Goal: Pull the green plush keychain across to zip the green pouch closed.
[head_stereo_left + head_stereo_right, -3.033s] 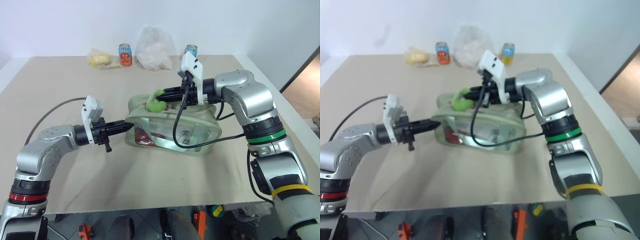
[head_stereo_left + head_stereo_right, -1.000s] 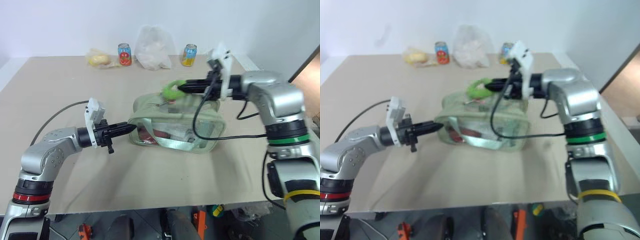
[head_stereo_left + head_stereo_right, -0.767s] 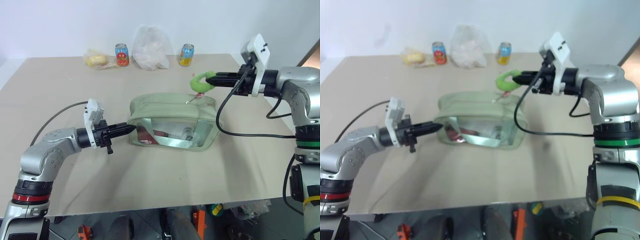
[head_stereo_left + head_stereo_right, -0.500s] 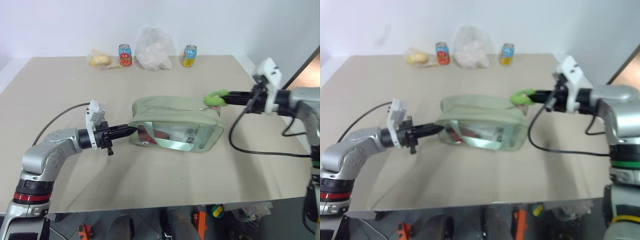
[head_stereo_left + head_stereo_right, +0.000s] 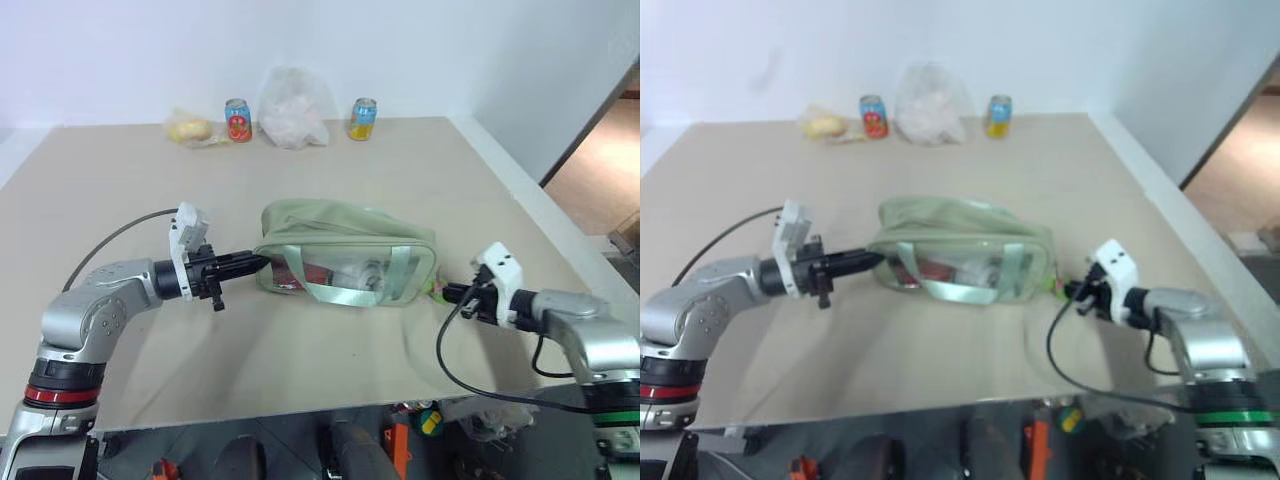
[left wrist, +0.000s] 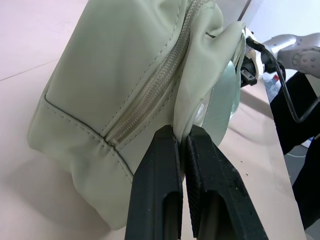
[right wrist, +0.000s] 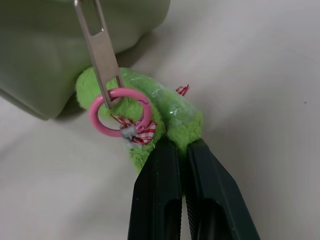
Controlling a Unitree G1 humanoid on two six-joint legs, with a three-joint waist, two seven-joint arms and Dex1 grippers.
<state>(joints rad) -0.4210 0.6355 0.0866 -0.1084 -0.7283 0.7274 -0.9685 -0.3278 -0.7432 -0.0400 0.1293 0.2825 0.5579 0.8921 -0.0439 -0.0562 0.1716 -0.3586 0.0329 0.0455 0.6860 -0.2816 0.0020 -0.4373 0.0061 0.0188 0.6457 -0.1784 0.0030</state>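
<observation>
I'm looking over a wide beige tabletop (image 5: 300, 350), and near its middle lies the large pale sage-green fabric pouch (image 5: 340, 235) with its clear plastic front panel and light green straps, red and silvery contents showing through. Its zipper line looks drawn shut along the top as far as I can see from the left wrist camera. My left gripper (image 5: 252, 262) reaches in level from the left and is clamped tight on a fold of fabric at the pouch's left end, both black fingers (image 6: 155, 190) pressed together on that flap. At the far edge of the table sit a crumpled white plastic bag (image 5: 289, 95), a red drink can (image 5: 237, 119) to its left, a yellow drink can (image 5: 362, 117) to its right, and a small clear bag with something yellow inside (image 5: 188, 129). My right gripper (image 5: 450, 293) sits low just off the pouch's right end, pinched narrow on the small bright lime-green fuzzy ring keychain (image 7: 150, 125), which lies right beside that end. A pink ring clasp (image 7: 119, 111) links it to the silver metal zipper pull (image 7: 99, 45).
</observation>
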